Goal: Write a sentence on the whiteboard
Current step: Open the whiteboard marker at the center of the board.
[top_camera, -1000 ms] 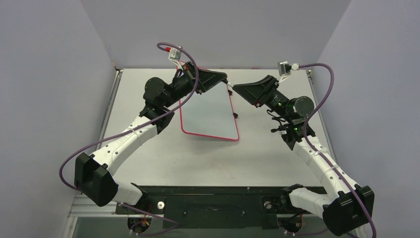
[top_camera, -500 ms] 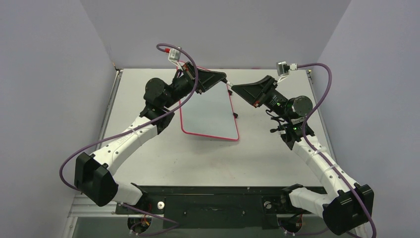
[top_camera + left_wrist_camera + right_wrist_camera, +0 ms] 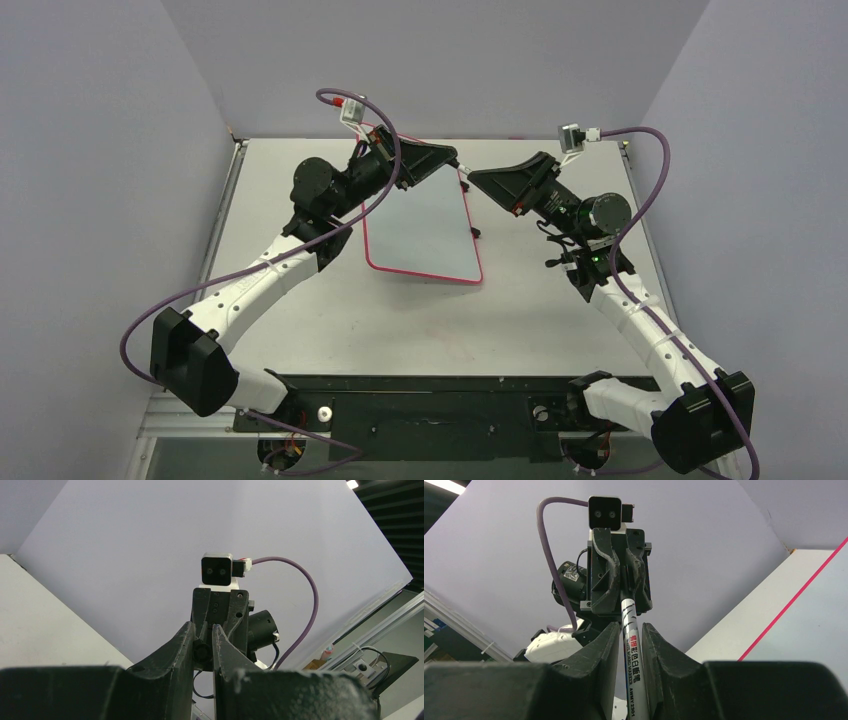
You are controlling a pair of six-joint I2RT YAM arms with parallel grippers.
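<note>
Whiteboard (image 3: 425,235): propped up at a slant on the table (image 3: 300,300), far middle, red rim showing; its far end is hidden under the left arm.
Marker (image 3: 631,640): white printed barrel, off the table, spanning the two grippers over the whiteboard's far right corner.
Left gripper (image 3: 202,630): narrow, pinched on the marker's dark end.
Right gripper (image 3: 630,627): fingers (image 3: 611,640) close on either side of the barrel; cannot tell whether they press it.
Arms: both reach inward, grippers nose to nose.
</note>
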